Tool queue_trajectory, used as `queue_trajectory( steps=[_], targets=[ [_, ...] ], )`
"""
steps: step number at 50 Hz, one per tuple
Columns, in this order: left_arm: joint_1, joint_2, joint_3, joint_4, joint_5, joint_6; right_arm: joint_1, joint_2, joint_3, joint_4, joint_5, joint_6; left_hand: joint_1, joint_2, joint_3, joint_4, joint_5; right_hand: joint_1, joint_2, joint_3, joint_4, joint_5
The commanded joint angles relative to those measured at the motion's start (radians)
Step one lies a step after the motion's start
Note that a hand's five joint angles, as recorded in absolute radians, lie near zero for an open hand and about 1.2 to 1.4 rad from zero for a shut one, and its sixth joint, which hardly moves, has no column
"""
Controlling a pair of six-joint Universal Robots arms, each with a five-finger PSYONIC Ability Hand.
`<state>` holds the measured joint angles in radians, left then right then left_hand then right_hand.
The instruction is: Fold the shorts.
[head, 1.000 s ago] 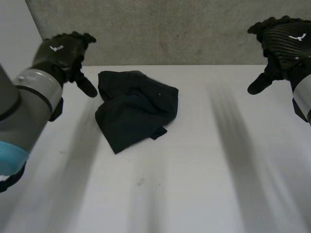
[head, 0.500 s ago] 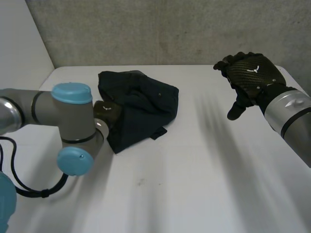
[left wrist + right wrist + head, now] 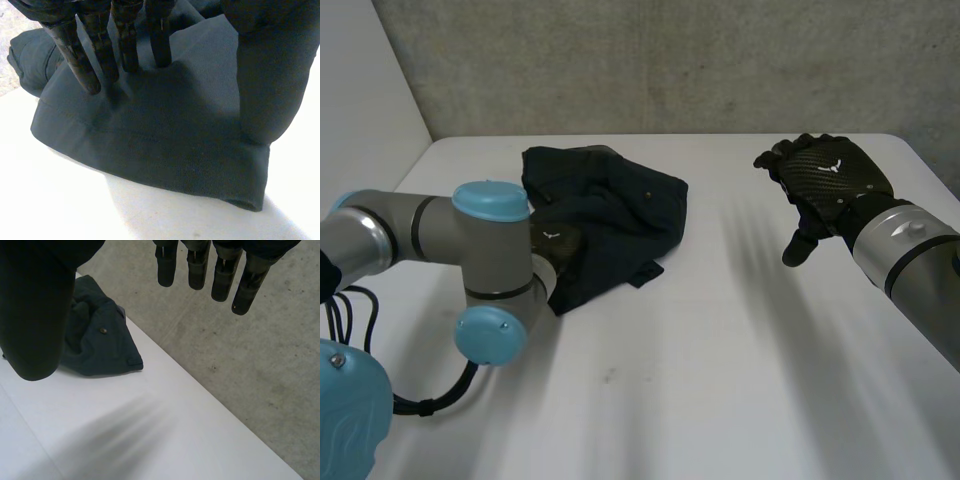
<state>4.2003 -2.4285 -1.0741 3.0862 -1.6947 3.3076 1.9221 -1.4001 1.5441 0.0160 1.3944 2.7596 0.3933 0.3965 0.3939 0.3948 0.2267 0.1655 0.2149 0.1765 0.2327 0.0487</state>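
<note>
On the white table (image 3: 720, 380) the left hand (image 3: 75, 52) presses straight fingers onto the crumpled dark shorts (image 3: 620, 215), while the right hand (image 3: 830, 180) hovers well apart, fingers spread

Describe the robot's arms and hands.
The left arm is a grey tube with round joints and light-blue caps; the right arm ends in a silver-grey cuff. The left hand and right hand are black, each with a small white mark on its back. The fingers are slim rods, the thumb thick and smooth.
</note>
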Motion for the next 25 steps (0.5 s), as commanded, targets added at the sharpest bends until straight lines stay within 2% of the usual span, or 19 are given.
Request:
queue_trajectory(
  steps=[1, 2, 3, 7, 13, 21, 25],
  targets=[
    [0.000, -0.020, 0.011, 0.000, -0.002, 0.001, 0.000, 0.000, 0.001, -0.001, 0.000, 0.000, 0.234, 0.230, 0.233, 0.232, 0.226, 0.009, -0.040, -0.002, -0.058, -0.049],
    [0.000, -0.020, 0.011, 0.000, -0.002, 0.003, 0.000, 0.000, 0.001, -0.001, 0.000, 0.000, 0.313, 0.309, 0.312, 0.311, 0.305, 0.009, -0.040, -0.002, -0.058, -0.049],
    [0.000, -0.021, 0.009, 0.002, -0.003, 0.006, 0.000, 0.000, 0.001, -0.001, 0.000, 0.000, 0.520, 0.517, 0.519, 0.518, 0.512, 0.009, -0.040, -0.002, -0.058, -0.049],
    [0.000, -0.021, 0.011, 0.000, -0.008, 0.030, 0.000, 0.001, 0.001, -0.001, 0.002, -0.005, 1.002, 0.998, 1.001, 1.000, 0.994, 0.009, -0.040, -0.002, -0.058, -0.049],
    [-0.026, 0.041, -0.009, -0.004, -0.036, 0.073, -0.003, 0.009, -0.013, -0.004, 0.003, -0.005, 1.003, 1.000, 1.002, 1.001, 0.995, 0.009, -0.040, -0.002, -0.058, -0.049],
    [-0.057, 0.356, -0.110, -0.018, -0.043, 0.076, -0.014, 0.151, -0.104, 0.002, -0.017, -0.037, 1.003, 1.000, 1.002, 1.001, 0.995, 0.009, -0.040, -0.002, -0.058, -0.049],
    [-0.063, 0.477, -0.136, -0.020, -0.040, 0.090, 0.000, 0.237, -0.163, 0.004, -0.064, -0.041, 1.003, 1.000, 1.002, 1.001, 0.995, 0.009, -0.040, -0.002, -0.058, -0.049]
  ],
)
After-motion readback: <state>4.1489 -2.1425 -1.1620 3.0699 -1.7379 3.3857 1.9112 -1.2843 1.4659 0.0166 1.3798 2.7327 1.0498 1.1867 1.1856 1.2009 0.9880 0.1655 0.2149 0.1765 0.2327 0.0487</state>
